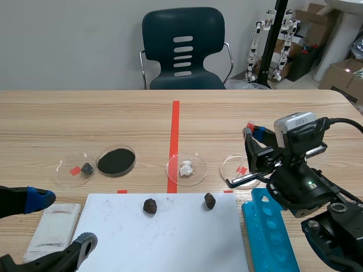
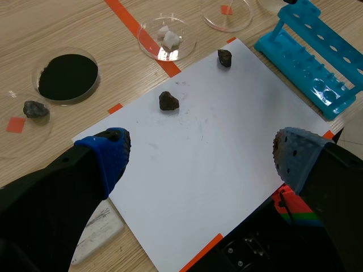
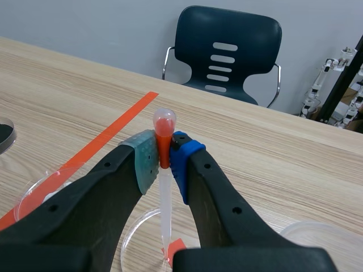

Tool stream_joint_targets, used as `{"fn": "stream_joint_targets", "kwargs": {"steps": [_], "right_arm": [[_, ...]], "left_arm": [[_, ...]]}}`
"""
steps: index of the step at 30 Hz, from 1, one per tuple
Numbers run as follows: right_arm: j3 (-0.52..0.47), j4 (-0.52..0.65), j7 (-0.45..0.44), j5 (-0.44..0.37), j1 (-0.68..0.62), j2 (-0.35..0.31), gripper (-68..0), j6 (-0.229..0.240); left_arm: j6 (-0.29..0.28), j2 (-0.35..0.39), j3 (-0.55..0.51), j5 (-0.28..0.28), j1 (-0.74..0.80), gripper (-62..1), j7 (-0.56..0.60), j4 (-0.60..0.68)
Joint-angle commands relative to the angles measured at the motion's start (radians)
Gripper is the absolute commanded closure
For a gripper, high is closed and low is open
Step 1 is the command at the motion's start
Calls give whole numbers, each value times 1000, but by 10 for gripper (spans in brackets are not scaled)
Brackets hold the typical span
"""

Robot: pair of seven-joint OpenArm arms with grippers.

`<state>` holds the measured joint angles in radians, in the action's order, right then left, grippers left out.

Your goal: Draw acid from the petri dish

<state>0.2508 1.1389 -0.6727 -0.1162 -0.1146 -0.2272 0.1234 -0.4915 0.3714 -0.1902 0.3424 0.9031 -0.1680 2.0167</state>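
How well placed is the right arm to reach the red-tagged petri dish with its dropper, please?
Probably yes: the right gripper holds the dropper with its tip just over the petri dish, nothing in between.

The left pincer (image 2: 201, 153) is wide open, dotted pads hanging over a white paper sheet (image 2: 232, 107) on the desk (image 2: 34, 28). Two dark rocks (image 2: 168, 101) (image 2: 224, 57) sit on the paper, well apart. Past the sheet there's a dish of black powder (image 2: 68, 76), a dish of white chunks (image 2: 168, 38), and beside the paper a blue tube rack (image 2: 317, 62).
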Motion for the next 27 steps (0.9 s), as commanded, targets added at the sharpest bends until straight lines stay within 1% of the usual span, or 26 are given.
{"fn": "stream_joint_targets", "kwargs": {"steps": [1, 18, 22, 27], "right_arm": [[-3, 12, -18, -4, 9, -5, -68, 0], [-3, 26, -11, -4, 8, -6, -68, 0], [-3, 84, 9, -14, -16, -21, -68, 0], [-4, 214, 74, -27, -68, -53, -68, 0]], "left_arm": [[-2, -5, -2, 14, 8, -527, 14, 27], [-2, -5, -2, 14, 8, -527, 14, 27], [-2, -5, -2, 14, 8, -527, 14, 27], [-2, -5, -2, 14, 8, -527, 14, 27]]}}
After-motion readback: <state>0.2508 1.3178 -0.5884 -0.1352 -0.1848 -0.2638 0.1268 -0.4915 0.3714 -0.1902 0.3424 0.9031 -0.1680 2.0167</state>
